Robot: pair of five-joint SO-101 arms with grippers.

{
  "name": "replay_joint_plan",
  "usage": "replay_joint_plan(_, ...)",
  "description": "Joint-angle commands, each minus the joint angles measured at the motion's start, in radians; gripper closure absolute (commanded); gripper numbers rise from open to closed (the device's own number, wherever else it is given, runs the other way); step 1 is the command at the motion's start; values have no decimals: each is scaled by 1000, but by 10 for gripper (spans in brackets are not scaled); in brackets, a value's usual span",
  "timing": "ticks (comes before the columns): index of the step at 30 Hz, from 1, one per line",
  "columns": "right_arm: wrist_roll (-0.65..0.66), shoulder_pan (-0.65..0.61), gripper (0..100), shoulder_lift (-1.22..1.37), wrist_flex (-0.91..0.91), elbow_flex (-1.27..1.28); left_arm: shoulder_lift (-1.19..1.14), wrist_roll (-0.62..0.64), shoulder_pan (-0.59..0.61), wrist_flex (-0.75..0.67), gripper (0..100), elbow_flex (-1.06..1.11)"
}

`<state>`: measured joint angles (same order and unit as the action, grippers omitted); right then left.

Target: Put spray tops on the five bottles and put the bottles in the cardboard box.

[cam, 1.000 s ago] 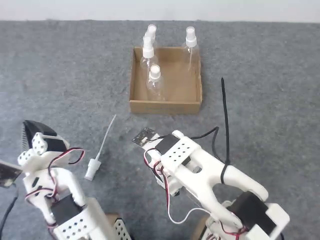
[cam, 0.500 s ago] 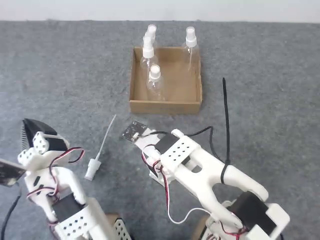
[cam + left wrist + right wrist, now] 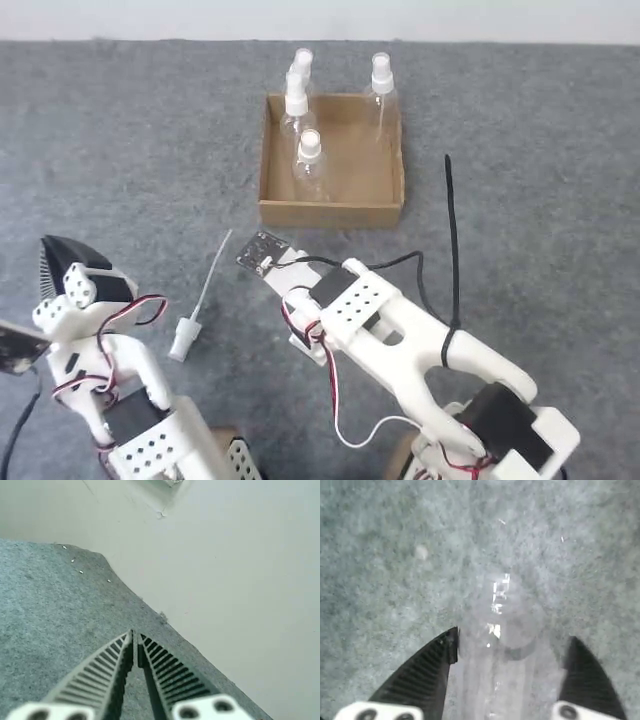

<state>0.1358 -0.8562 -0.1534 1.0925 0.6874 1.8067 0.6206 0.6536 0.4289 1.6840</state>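
Note:
A clear bottle (image 3: 498,611) without a top sits between the fingers of my right gripper (image 3: 512,635), which is open around it just above the grey carpet. In the high view the right arm's wrist (image 3: 300,285) covers the bottle, just in front of the cardboard box (image 3: 331,212). A spray top (image 3: 184,335) with its long tube lies on the carpet between the two arms. My left gripper (image 3: 135,636) is shut on nothing and points roughly level towards a pale wall; in the high view it stands at the lower left (image 3: 62,262). Three capped bottles (image 3: 310,160) stand in the box.
One more capped bottle (image 3: 303,63) stands at the box's far left corner; I cannot tell whether it is inside. A black cable (image 3: 452,240) runs along the carpet to the right of the box. Open carpet lies to the left and right.
The right arm's wrist has swung left and slightly forward, towards the box's front left corner and the spray top. The left arm has barely shifted.

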Motion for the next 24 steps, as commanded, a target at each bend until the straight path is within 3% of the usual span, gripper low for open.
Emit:
replay_joint_plan(1,9,-5,683,-28,35,-49,15,-11,-3,-31,987,-10)
replay_joint_plan(15,14,-8,801,-18,18,-3,15,-11,-3,-31,987,-10)
replay_joint_plan(24,14,-8,797,-16,13,8,15,-11,-3,-31,987,-10)
